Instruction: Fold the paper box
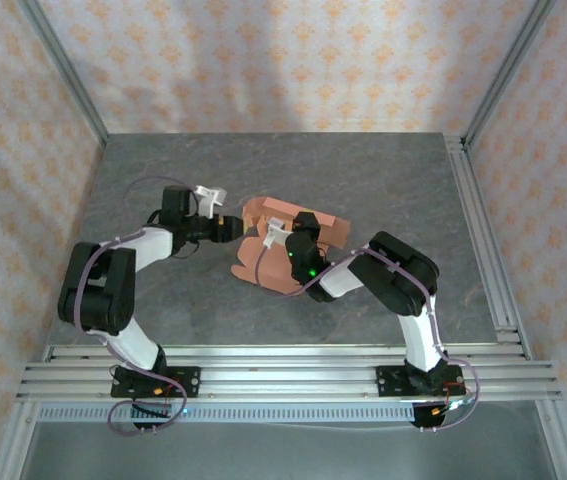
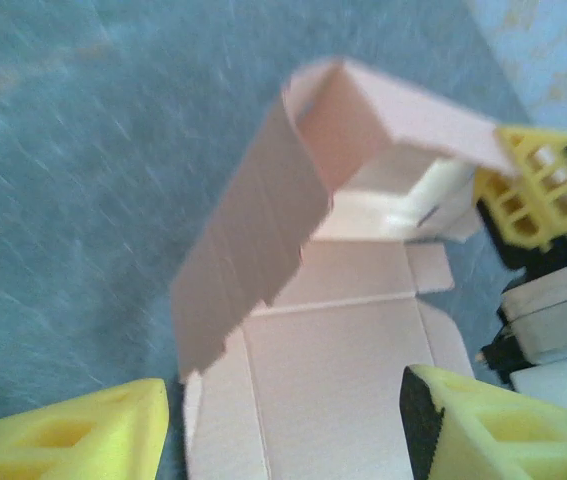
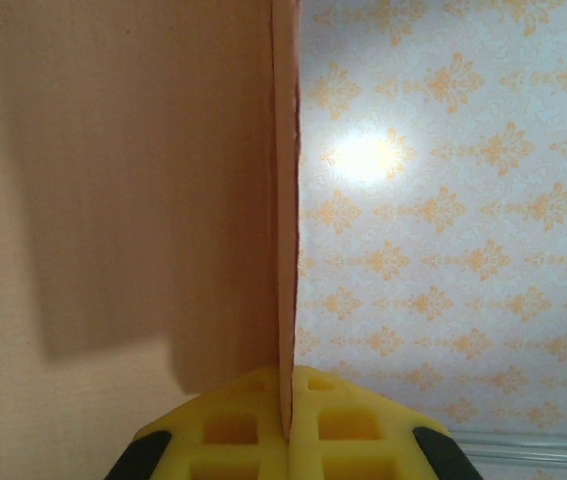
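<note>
**Box position.** The box (image 1: 263, 212) lies near the middle of the grey surface (image 1: 163, 170), between the two arm tips. It is partly folded. In the left wrist view the base panel of the box (image 2: 343, 350) lies flat with its creases showing. One long panel stands up from the left edge and bends over at the top into a short roof-like flap.

**Left arm.** The left arm (image 1: 113, 280) reaches in from the left, and its tip sits just beside the left end of the box. The left jaws are wide. The left pads (image 2: 73, 430) stand well apart at either side of the flat base panel and clamp nothing.

**Right arm.** The right arm (image 1: 398, 275) reaches in from the right, with its tip over the box. The right jaws are closed on a card panel. In the right wrist view the right pads (image 3: 233, 430) meet on the thin edge of the box (image 3: 113, 200), seen edge-on and running straight up. In the left wrist view one right pad (image 2: 538, 195) sits at the right end of the raised flap.

**Surroundings.** Patterned walls (image 1: 293, 60) enclose the surface.
</note>
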Robot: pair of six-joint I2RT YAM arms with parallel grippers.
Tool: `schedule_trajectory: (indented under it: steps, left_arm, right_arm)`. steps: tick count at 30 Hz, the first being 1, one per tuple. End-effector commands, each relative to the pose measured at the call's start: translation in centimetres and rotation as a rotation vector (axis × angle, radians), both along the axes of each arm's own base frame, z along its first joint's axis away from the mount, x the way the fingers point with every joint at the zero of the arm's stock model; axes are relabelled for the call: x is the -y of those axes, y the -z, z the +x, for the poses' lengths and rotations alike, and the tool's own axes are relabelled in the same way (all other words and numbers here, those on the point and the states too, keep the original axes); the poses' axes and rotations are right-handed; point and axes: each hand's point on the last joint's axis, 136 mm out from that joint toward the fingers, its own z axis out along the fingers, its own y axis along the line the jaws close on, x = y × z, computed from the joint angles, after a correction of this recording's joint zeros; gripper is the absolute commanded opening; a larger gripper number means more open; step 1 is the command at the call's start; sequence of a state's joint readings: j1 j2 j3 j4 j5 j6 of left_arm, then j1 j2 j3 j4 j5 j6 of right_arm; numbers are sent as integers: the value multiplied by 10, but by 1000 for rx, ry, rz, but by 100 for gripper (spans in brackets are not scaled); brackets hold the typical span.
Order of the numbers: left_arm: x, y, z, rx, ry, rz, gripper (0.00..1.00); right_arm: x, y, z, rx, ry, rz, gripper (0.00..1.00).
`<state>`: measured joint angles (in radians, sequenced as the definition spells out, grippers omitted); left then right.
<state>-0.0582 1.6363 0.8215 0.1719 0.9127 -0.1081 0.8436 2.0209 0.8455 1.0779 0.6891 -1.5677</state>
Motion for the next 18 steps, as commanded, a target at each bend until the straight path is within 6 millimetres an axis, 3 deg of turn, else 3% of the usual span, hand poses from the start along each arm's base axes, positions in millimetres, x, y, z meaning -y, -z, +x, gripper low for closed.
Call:
schedule_trajectory:
  steps: [1,4,7,12,14,17,18]
  left_arm:
    - [-13,-33,15,115,-59,-67,64]
    - [-29,-31,29,107,-140,-55,63]
    - [-40,-23,43,69,-181,-25,52]
    - [-29,-13,66,-18,-109,5,47]
    - [-23,-5,70,-71,-75,26,39]
    - [-8,0,71,-116,-5,58,39]
    - [-4,12,70,-152,9,76,39]
  right_arm:
    - [0,8,-2,-11,6,-4,0]
    - [1,7,-3,-11,6,-4,0]
    - [1,6,-3,-10,7,-5,0]
    - [0,5,-1,-6,9,-5,0]
    - [0,4,-1,-3,12,-4,0]
    - [1,4,-1,-3,15,-5,0]
    - [1,5,-1,-4,16,-5,0]
